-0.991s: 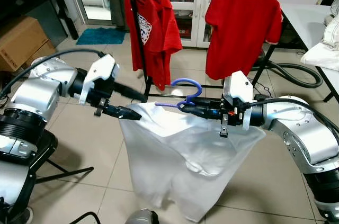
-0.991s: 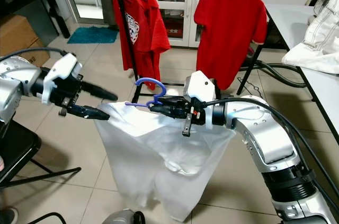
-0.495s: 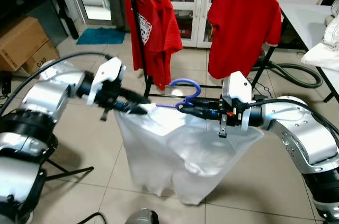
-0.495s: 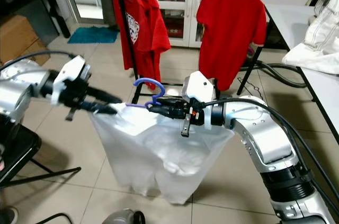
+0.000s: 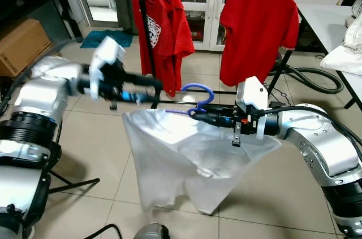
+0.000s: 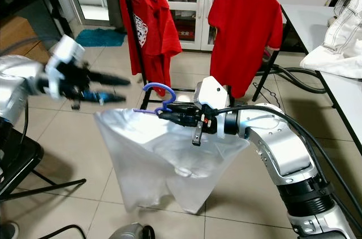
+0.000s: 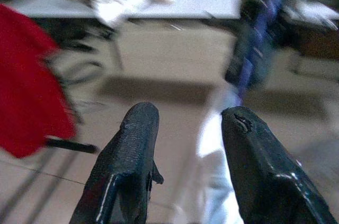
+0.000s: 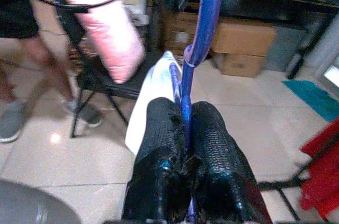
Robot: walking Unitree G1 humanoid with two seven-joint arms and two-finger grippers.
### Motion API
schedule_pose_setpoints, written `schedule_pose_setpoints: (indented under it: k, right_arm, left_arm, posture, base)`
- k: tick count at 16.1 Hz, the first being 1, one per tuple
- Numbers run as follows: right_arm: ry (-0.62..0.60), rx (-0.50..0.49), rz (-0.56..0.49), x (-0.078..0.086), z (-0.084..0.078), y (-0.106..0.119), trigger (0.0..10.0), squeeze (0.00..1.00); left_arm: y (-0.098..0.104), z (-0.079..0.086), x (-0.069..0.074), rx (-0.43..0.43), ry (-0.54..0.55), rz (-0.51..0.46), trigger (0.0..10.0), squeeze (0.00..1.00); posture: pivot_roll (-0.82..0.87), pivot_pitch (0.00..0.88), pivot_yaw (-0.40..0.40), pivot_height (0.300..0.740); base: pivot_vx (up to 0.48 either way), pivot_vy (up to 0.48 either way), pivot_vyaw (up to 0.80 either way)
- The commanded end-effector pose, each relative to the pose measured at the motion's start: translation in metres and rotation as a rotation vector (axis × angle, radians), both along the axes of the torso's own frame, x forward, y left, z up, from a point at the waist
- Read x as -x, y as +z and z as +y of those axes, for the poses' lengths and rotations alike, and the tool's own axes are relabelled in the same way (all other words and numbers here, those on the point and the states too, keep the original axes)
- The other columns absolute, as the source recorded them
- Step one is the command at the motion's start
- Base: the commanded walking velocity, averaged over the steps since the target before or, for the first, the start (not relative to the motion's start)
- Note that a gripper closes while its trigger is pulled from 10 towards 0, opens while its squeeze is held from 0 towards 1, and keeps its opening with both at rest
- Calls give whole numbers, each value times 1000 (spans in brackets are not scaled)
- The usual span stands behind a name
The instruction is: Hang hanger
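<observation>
right gripper (image 5: 199, 117): fingers clamped on the blue hanger (image 5: 198, 99) just below its hook, held mid-air in front of the robot. white garment (image 5: 192, 160): draped from the hanger, hanging above the tiled floor (image 5: 90, 148). left gripper (image 5: 154, 91): fingers parted, holding nothing, raised just beside the garment's upper corner, apart from it. red shirts (image 5: 257, 30): on a rack behind.

The white garment (image 5: 186, 160) hides the hanger's (image 5: 195, 99) lower bar; the left pincer (image 5: 150, 90) is motion-blurred.
</observation>
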State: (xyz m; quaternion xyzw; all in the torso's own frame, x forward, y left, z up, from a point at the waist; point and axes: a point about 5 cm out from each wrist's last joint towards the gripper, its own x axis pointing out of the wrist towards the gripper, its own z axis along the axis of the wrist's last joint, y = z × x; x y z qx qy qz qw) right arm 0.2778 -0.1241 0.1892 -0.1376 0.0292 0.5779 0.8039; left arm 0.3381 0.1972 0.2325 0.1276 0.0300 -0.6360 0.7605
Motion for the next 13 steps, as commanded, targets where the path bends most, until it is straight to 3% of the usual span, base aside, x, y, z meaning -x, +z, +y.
schedule_pose_setpoints:
  k: [1,2,3,4,6,10,12,13]
  right_arm:
    - [-175,-34,-16,-11,-9,2,10000,0]
    - [-274,-72,-16,-16,-15,2,10000,0]
    - [-296,-86,-12,-17,-16,2,10000,0]
    - [-342,-123,-14,-19,-18,2,10000,0]
    - [-422,-151,-20,-25,-18,1,10000,0]
    - [-542,-225,-8,-34,-21,5,10000,0]
    - [-591,-264,31,-35,-22,7,10000,0]
    - [-644,-292,54,-37,-22,7,10000,0]
  left_arm:
    - [21,18,-17,90,326,-140,10000,0]
    - [20,32,-21,96,521,-193,10000,0]
    - [17,36,-21,83,561,-207,10000,0]
    - [3,39,-15,101,593,-173,10000,1000]
    - [-22,40,-5,117,667,-156,10000,1000]
    - [-46,42,-4,55,834,-200,10000,1000]
    - [-60,28,-5,30,864,-203,10000,1000]
    - [-64,6,-3,80,818,-170,10000,937]
  posture:
    - [-20,0,94,740]
    - [-16,0,88,740]
    - [-14,0,85,740]
    - [-5,0,73,740]
    - [-1,0,65,740]
    - [3,0,48,740]
    - [1,0,47,740]
    - [-11,0,56,740]
  base:
    - [0,0,0]
    - [0,0,0]
    - [0,0,0]
    - [0,0,0]
    - [0,0,0]
    - [0,0,0]
    - [0,0,0]
    - [0,0,0]
